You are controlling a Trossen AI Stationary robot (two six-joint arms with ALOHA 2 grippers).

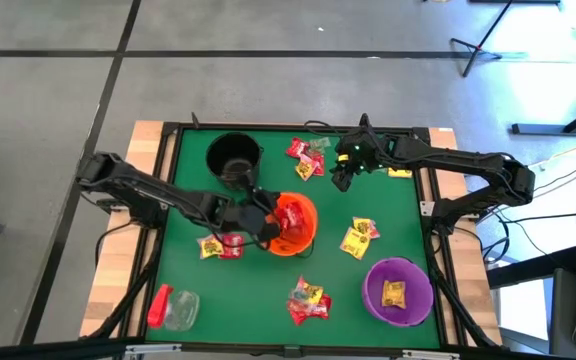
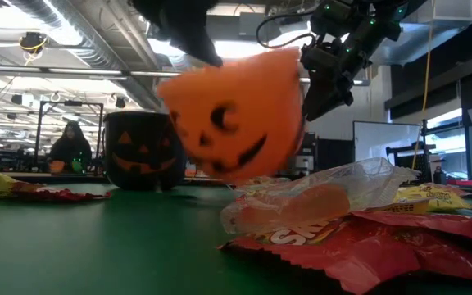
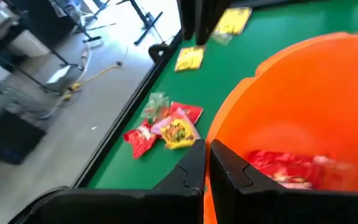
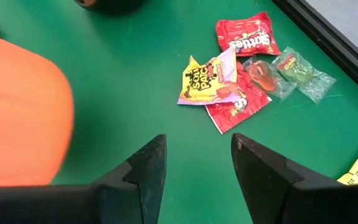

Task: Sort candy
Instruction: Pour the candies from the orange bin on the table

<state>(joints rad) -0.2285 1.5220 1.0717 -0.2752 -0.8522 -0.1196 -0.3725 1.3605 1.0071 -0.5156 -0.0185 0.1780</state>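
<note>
1. Two grippers are in play. Your left gripper (image 1: 256, 218) is clamped tight on the rim of the orange plastic pumpkin bucket (image 1: 293, 224), one finger inside the wall and one outside, as its wrist view shows. The low view suggests the bucket is tilted and off the green table (image 1: 268, 290), so carry it slowly and level it before you let go.
2. Inside that bucket lies a red wrapped candy packet (image 3: 288, 169); keep the mouth up so it stays in.
3. Your right gripper (image 4: 197, 165) hovers with fingers apart and empty, near the far edge. Just ahead of it lies a mixed candy cluster (image 4: 241, 71): yellow, red and greenish packets, overlapping.
4. Pick one packet at its free edge, not the pile.
5. More candy sits in loose piles across the table, some already in the purple bucket (image 1: 399, 292). The black pumpkin bucket (image 1: 234, 157) stands at the far side.
</note>
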